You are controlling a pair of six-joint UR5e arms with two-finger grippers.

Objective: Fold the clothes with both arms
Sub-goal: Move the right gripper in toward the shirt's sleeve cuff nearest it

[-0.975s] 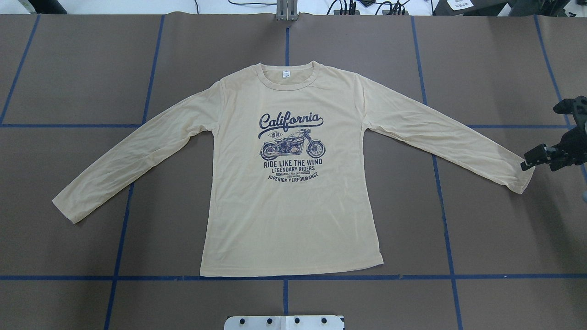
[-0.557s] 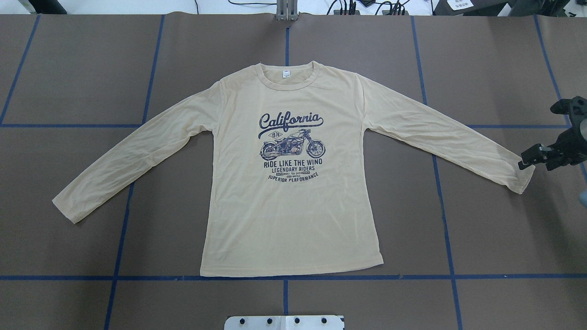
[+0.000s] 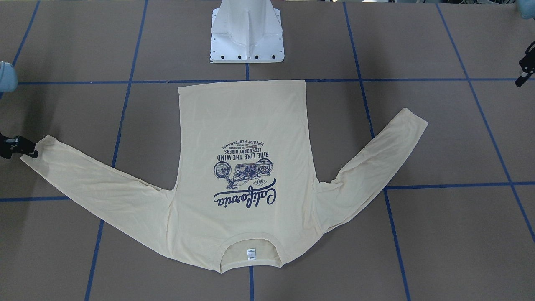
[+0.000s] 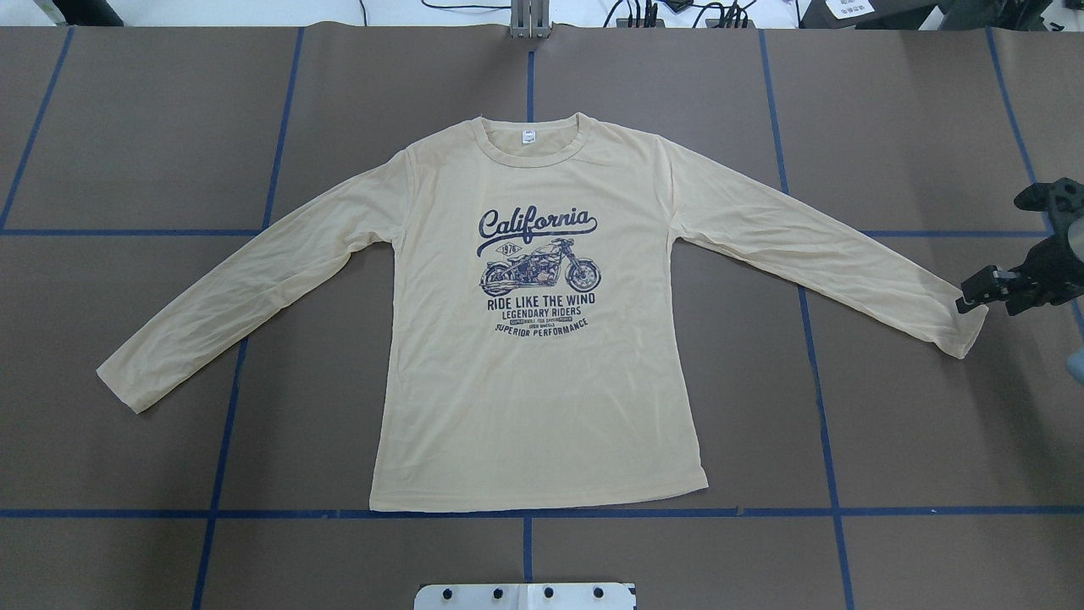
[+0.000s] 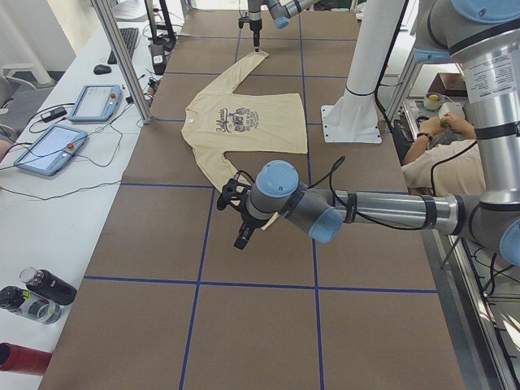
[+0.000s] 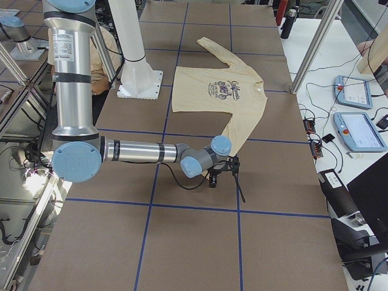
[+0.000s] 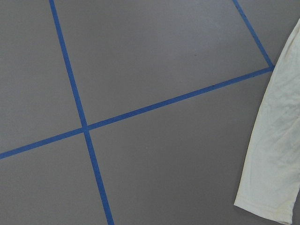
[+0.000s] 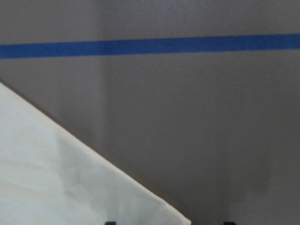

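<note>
thin matt knit shirt (image 4: pixel 542 398) on matt brown table covering (image 4: pixel 152 127) with smooth blue tape (image 4: pixel 127 231)

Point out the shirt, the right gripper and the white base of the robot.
shirt (image 4: pixel 542 407): overhead view, plain front below the print.
right gripper (image 4: pixel 972 298): overhead view, between its fingertips.
white base (image 3: pixel 246 46): front-facing view, its sloped foot.

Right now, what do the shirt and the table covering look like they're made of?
Shirt: thin, soft knit fabric with a matte finish; the fine wrinkles suggest a light cotton or blend. Table covering: flat matte brown sheet, probably paper or card, though the texture is too fine to confirm. Blue tape: smooth strips, likely painter's tape.
</note>
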